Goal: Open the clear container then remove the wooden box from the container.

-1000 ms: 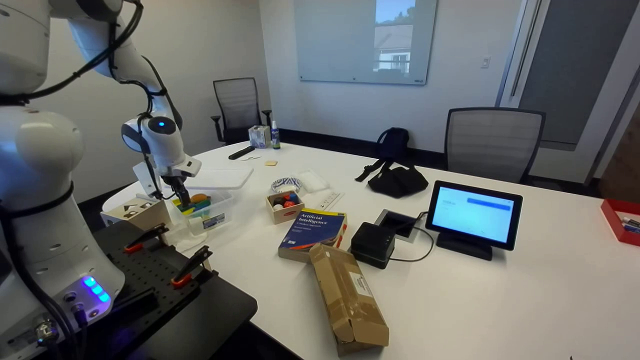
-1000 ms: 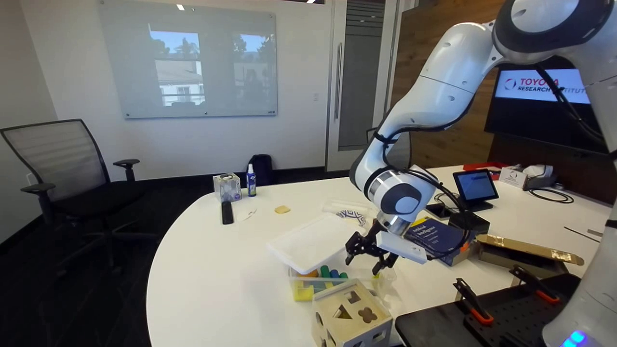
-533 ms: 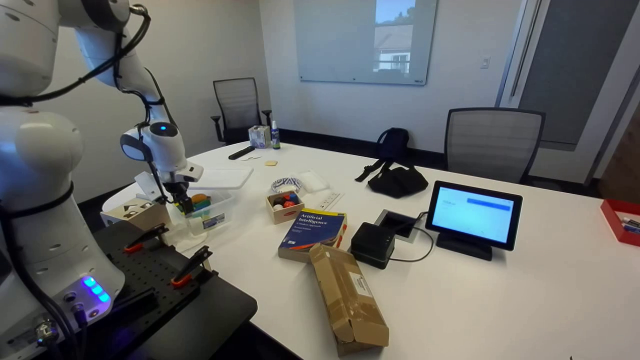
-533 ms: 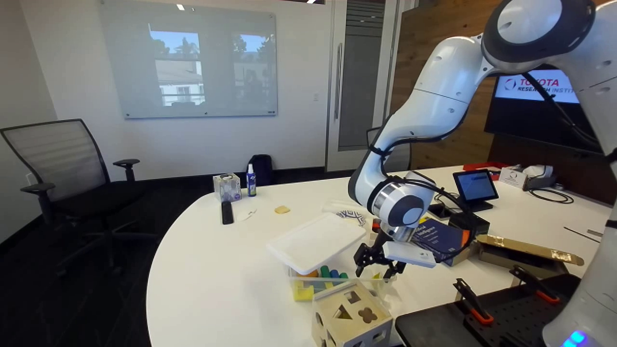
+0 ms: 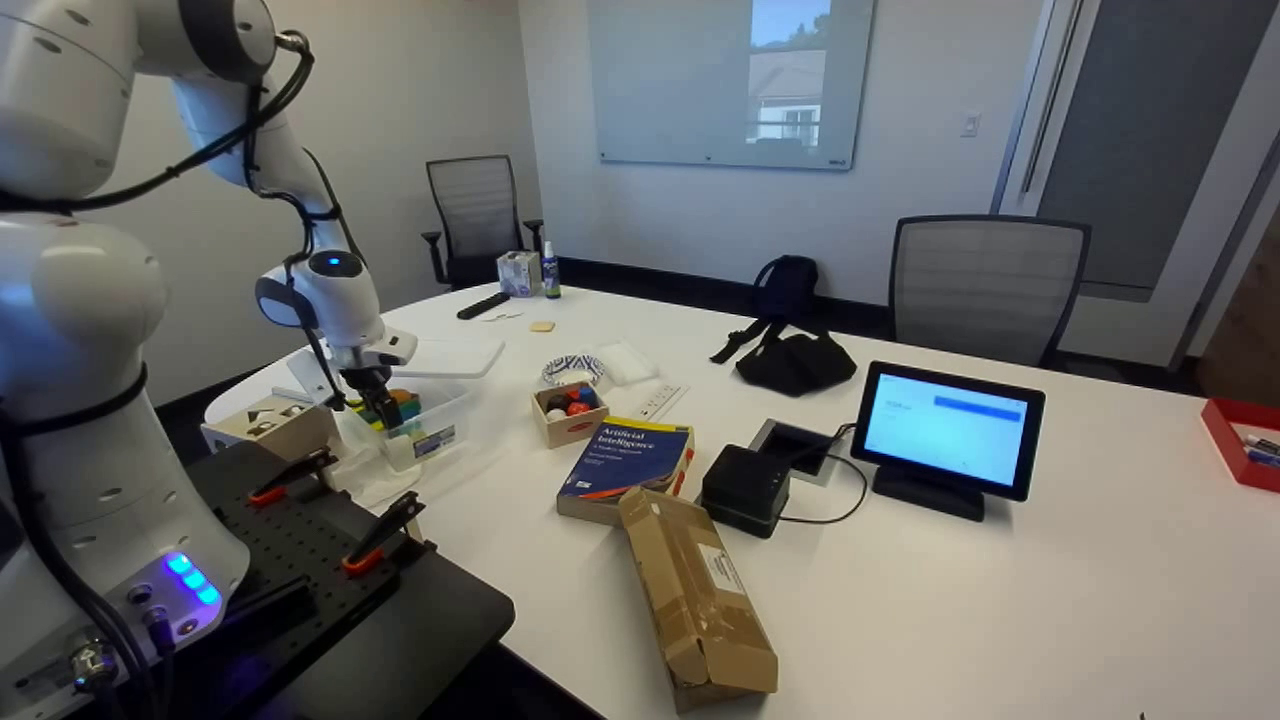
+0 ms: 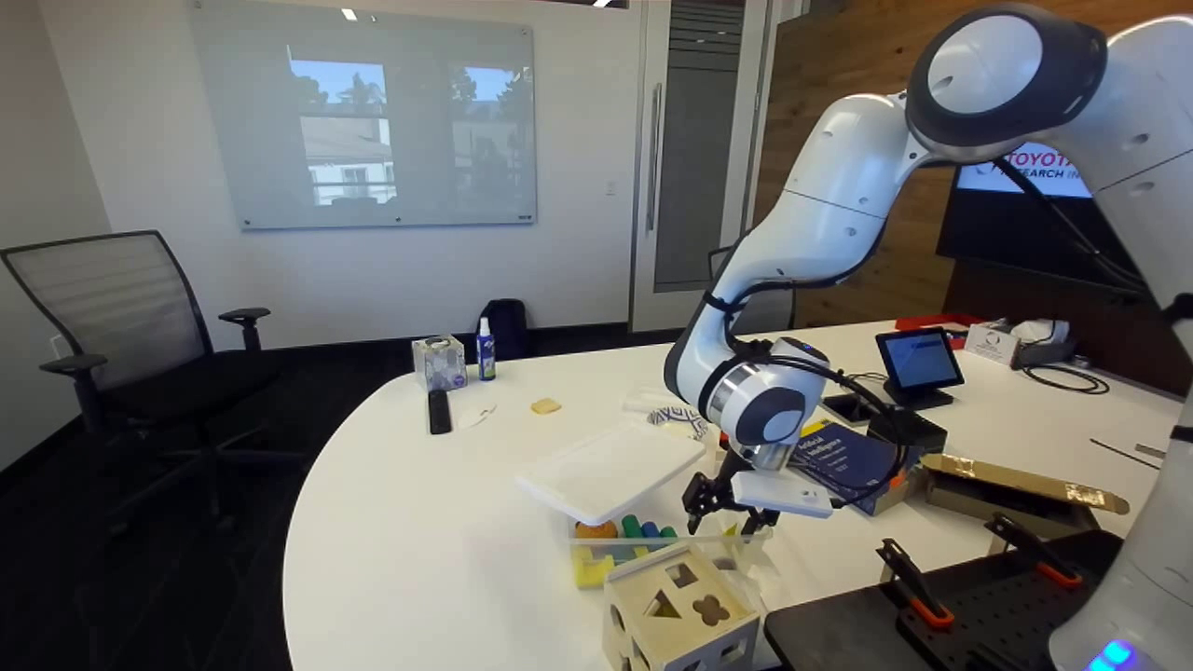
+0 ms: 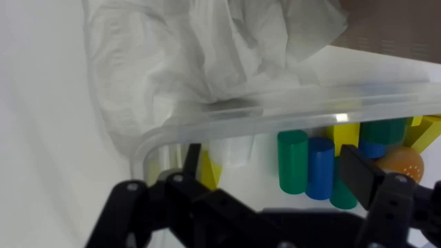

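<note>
Plastic container (image 7: 296, 120) lies below spread end effector (image 7: 272, 159)

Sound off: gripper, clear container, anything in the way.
Gripper open, nothing held. Clear container open beneath. White lid askew, contact with container unclear. Coloured blocks inside, possibly in the way.

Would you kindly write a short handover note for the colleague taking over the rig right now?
End effector: black, two-fingered, open, over the clear rectangular plastic container; gripping nothing.
Things: the flat white rectangular lid lies aside, rim contact unclear; the pale wooden box with cut-out shapes stands outside, beside the container; a small pale wooden box of coloured objects stands farther off.
Done: container open; no wooden box shows inside.
Left: if the cut-out box is the one meant, probably only retreating.
</note>
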Robot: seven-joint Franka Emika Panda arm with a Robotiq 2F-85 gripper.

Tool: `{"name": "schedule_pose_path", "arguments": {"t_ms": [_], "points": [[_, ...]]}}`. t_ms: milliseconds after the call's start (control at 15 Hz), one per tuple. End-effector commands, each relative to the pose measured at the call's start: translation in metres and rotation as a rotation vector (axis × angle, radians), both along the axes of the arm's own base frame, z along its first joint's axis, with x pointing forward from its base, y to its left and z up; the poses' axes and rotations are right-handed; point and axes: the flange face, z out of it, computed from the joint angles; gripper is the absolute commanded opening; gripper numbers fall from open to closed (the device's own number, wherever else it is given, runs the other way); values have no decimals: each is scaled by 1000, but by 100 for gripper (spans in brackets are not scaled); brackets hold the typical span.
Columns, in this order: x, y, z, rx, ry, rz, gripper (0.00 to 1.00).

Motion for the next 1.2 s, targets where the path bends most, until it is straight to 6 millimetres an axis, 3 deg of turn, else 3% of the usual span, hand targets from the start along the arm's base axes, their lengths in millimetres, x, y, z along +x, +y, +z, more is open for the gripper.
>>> {"name": "schedule_pose_path", "arguments": {"t_ms": [0,600,1133], "points": [[6,3,-18,-80,-7,-16,100],[4,9,-33,-197,-28,-17,100],[-4,36,-25,-191,-52,23,100]]}}
